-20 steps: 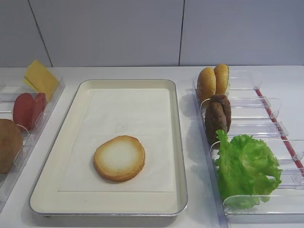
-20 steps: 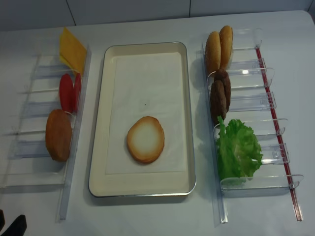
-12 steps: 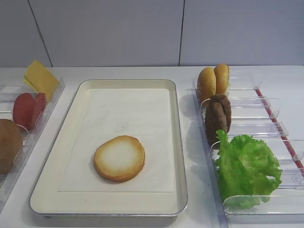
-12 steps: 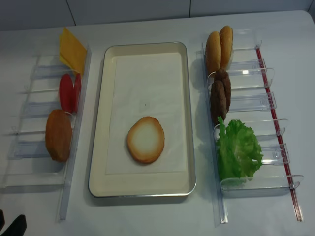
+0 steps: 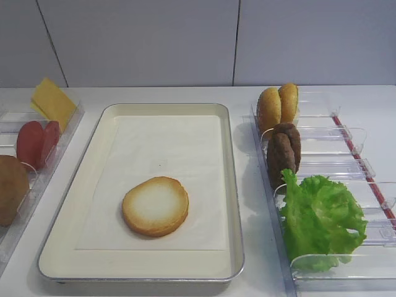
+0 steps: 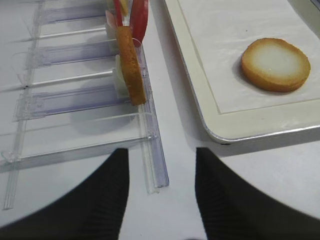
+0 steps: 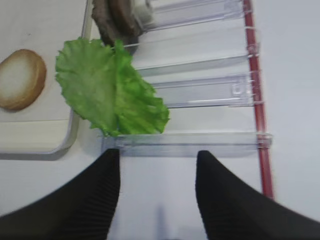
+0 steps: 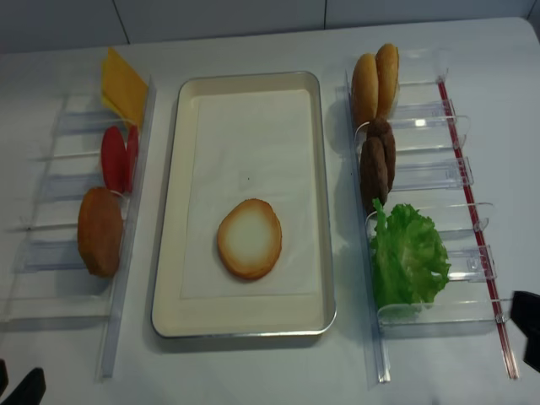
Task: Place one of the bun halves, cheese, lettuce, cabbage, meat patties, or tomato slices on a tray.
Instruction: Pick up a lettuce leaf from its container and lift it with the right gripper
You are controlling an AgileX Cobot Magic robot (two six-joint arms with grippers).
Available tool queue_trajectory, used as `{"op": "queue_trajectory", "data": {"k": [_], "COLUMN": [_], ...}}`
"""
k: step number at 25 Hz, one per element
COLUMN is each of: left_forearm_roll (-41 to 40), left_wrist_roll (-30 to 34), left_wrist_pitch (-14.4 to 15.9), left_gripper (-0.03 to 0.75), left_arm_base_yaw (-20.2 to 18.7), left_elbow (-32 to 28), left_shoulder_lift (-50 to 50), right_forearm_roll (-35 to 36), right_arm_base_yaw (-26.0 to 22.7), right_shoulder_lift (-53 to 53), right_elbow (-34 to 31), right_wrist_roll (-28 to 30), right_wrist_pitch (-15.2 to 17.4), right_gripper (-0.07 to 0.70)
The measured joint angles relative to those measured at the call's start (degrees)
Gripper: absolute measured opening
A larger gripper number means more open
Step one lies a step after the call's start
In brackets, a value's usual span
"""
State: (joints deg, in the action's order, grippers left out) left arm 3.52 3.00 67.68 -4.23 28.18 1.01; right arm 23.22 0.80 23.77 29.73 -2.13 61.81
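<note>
The cream tray holds one bun half, pale face up. The right bins hold two upright bun halves, meat patties and a wavy green leaf; I cannot tell if it is lettuce or cabbage. The left bins hold cheese, tomato slices and another bun half. My right gripper is open and empty, just short of the leaf's bin. My left gripper is open and empty over the table beside the tray's near corner.
Clear plastic bin racks run along both sides of the tray. A red strip edges the right rack. A grey wall closes the back of the white table.
The right gripper has come into the realsense view at the lower right edge, next to the leaf's bin. The food and the left arm have not moved.
</note>
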Motion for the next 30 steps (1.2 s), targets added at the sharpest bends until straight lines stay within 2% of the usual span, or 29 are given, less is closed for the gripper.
{"op": "queue_trajectory", "data": {"k": [2,5,13,16,19,23,26,30], "left_forearm_roll": [0.0,0.0,0.0,0.0,0.0,0.0,0.0,0.0], "left_wrist_roll": [0.0,0.0,0.0,0.0,0.0,0.0,0.0,0.0], "left_wrist_pitch": [0.0,0.0,0.0,0.0,0.0,0.0,0.0,0.0], "left_gripper": [0.318,0.318,0.318,0.318,0.318,0.318,0.318,0.318], "left_arm_base_yaw": [0.0,0.0,0.0,0.0,0.0,0.0,0.0,0.0], "left_elbow": [0.0,0.0,0.0,0.0,0.0,0.0,0.0,0.0], "left_shoulder_lift": [0.0,0.0,0.0,0.0,0.0,0.0,0.0,0.0], "right_forearm_roll": [4.5,8.2,15.3,15.9,13.7,4.8,-1.2,-2.9], "right_arm_base_yaw": [0.0,0.0,0.2,4.4,11.6,20.1,23.5,26.6], "right_shoulder_lift": [5.2,12.4,28.2,33.2,36.7,40.7,43.7,48.0], "right_elbow": [1.2,3.8,13.8,15.4,16.3,17.9,19.3,19.8], "right_wrist_roll": [3.0,6.1,12.3,12.9,10.0,0.7,-4.7,-6.8], "right_wrist_pitch": [-0.6,-0.9,-0.9,-2.1,-5.2,-7.4,-7.8,-8.4], "right_gripper": [0.442,0.496,0.512,0.512,0.513,0.513,0.512,0.477]}}
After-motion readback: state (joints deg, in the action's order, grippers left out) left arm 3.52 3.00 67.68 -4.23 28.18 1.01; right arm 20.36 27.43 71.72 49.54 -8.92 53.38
